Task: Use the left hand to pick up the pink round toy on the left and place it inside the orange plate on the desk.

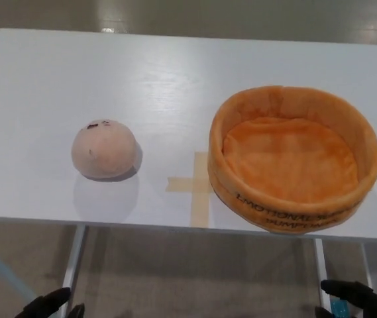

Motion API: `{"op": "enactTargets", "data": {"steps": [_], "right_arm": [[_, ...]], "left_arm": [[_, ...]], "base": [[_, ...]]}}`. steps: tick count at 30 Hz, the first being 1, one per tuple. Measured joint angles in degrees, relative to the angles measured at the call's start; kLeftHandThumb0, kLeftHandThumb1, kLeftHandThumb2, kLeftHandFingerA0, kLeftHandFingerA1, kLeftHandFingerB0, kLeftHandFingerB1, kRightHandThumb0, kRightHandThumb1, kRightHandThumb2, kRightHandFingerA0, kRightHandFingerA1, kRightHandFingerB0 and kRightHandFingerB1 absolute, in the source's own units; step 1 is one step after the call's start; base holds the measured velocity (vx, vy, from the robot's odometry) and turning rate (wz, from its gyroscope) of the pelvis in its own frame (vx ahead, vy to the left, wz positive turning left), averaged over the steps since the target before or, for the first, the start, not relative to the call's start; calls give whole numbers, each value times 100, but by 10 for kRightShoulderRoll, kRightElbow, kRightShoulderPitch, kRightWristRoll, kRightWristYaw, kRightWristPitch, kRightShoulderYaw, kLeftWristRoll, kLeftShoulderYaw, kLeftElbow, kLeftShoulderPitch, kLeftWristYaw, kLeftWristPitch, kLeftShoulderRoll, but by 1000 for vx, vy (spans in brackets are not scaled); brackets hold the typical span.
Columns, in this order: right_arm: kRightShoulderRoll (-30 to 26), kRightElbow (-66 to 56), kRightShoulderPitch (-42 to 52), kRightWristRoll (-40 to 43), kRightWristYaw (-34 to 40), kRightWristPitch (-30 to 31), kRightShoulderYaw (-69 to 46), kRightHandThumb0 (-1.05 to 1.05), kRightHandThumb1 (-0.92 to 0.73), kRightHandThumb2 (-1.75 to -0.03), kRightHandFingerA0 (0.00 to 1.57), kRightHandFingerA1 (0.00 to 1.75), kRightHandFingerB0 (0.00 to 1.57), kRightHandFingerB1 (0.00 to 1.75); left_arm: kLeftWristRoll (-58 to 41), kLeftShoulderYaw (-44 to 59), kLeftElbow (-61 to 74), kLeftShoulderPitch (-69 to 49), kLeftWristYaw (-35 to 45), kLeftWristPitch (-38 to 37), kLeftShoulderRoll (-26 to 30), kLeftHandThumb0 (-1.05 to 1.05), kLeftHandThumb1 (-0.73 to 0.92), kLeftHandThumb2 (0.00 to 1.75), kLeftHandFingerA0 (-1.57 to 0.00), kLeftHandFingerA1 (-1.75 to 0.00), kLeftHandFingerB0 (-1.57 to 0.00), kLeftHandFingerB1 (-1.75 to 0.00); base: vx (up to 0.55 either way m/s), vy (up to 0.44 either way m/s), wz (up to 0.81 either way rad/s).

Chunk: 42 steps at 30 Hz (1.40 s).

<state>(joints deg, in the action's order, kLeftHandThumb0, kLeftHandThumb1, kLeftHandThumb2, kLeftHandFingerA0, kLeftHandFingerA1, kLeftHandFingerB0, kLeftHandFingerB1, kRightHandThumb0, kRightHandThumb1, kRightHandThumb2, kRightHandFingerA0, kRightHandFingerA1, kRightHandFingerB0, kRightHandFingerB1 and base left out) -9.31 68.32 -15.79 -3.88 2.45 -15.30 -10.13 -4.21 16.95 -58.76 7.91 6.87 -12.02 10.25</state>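
Approach has not begun: we have both hands low at the near edge of the view, below the desk (175, 86). Our left hand (46, 306) shows only as dark knuckles at the bottom left, and our right hand (357, 296) the same at the bottom right; we cannot tell whether either is released or clenched, but neither grasps anything.

The pink round toy (103, 148) sits on the left part of the desk, well apart from the orange plate (294, 156) on the right. A tape cross (198, 185) lies between them, nearer the plate.

Recommended procedure, in our judgement:
1. We raise the left hand above desk level before moving forward, so that it clears the near edge.
2. We bring it over the toy from the near-left side and descend from above, with thumb and fingers straddling the widest part.
3. We close gently; the toy looks soft and will likely compress.
4. We lift high enough to clear the plate's raised soft wall before we travel right.

Orientation: the toy is a dome resting on its flat base, with small dark markings on its far upper side. It shows no clear long axis, so the grasp angle is not critical.
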Motion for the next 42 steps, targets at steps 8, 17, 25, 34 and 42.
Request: {"op": "enactTargets", "data": {"steps": [8,17,25,34,42], "right_arm": [[0,15,0,6,1,-21,-5,-14,-60,-57,61,100,39,75],[0,19,0,11,2,-27,-9,-14,-57,-58,59,100,41,79],[0,19,-1,10,2,-30,-11,-13,-58,-57,61,101,41,76],[-1,19,-2,10,2,-30,-11,-12,-59,-57,59,100,39,74],[-1,19,-5,10,2,-30,-11,-11,-58,-58,59,99,39,73]], "left_arm": [[-7,-3,-20,2,6,-18,4,-25,59,57,-46,-41,-37,-33],[0,-57,-10,-20,56,-32,61,-30,56,57,-33,-38,-24,-30],[3,-95,62,-68,129,-47,118,-20,55,98,-2,-50,0,-48],[-16,-127,250,-147,216,-54,180,-16,56,58,-26,-36,-28,-30],[-45,-154,428,-194,300,-53,252,-27,58,57,-31,-34,-38,-33]], "base": [[0,0,0],[0,0,0],[0,0,0],[0,0,0],[0,0,0]]}}
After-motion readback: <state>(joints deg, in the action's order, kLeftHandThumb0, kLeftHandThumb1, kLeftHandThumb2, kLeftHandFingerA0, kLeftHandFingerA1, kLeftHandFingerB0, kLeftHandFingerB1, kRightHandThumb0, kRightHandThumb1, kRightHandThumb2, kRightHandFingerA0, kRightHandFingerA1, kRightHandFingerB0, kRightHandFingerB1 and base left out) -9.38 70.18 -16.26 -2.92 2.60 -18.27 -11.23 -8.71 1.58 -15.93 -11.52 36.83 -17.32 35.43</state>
